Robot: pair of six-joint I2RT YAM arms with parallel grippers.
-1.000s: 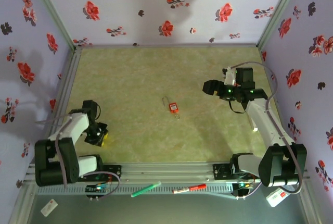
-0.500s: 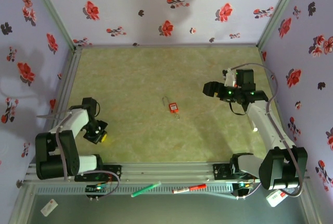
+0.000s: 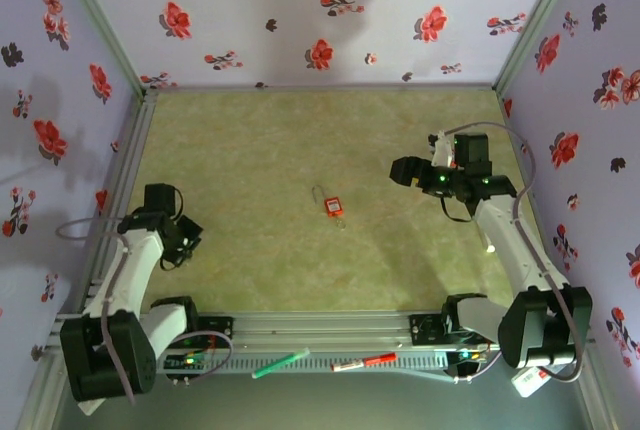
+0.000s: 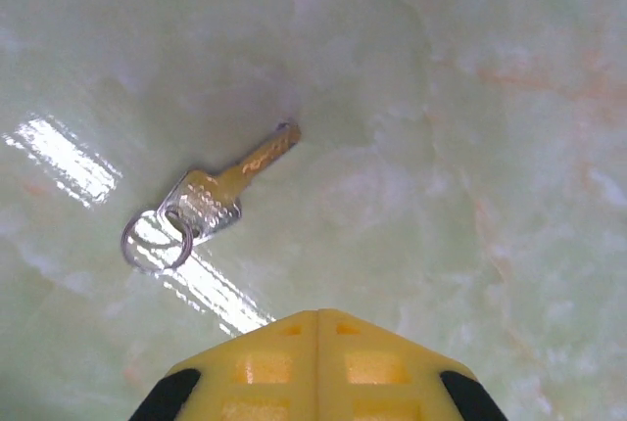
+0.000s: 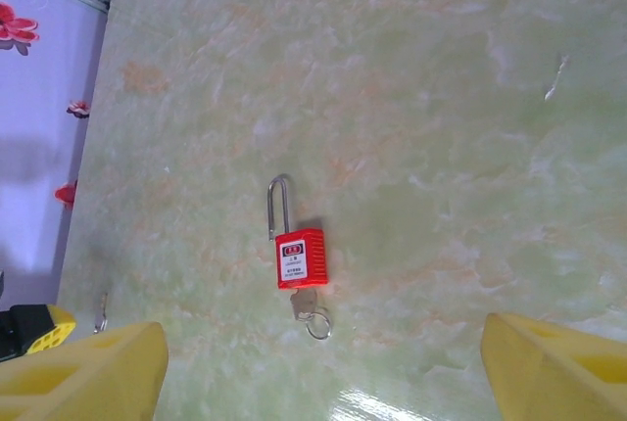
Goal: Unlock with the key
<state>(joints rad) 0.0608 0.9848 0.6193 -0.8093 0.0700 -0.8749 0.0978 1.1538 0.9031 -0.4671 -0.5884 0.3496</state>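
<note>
A loose brass key (image 4: 230,186) with a steel ring (image 4: 155,242) lies flat on the green table just beyond my left gripper (image 4: 316,315). That gripper's yellow fingers are pressed together with nothing between them. From above, the left gripper (image 3: 186,241) sits near the table's left edge. A red padlock (image 3: 332,206) lies in the middle of the table. In the right wrist view the padlock (image 5: 301,257) has its shackle pointing away and a second key (image 5: 306,304) in its keyhole. My right gripper (image 5: 323,348) hangs open above and to the right of the padlock.
Floral walls close the table in on three sides. A metal rail (image 3: 320,328) runs along the near edge, and a green pen (image 3: 280,363) and a red marker (image 3: 363,361) lie in front of it. The marbled table (image 3: 250,150) is bare around the padlock.
My left gripper has closed and risen a little; the loose key stays on the table, not gripped. The right arm and padlock have not moved.
</note>
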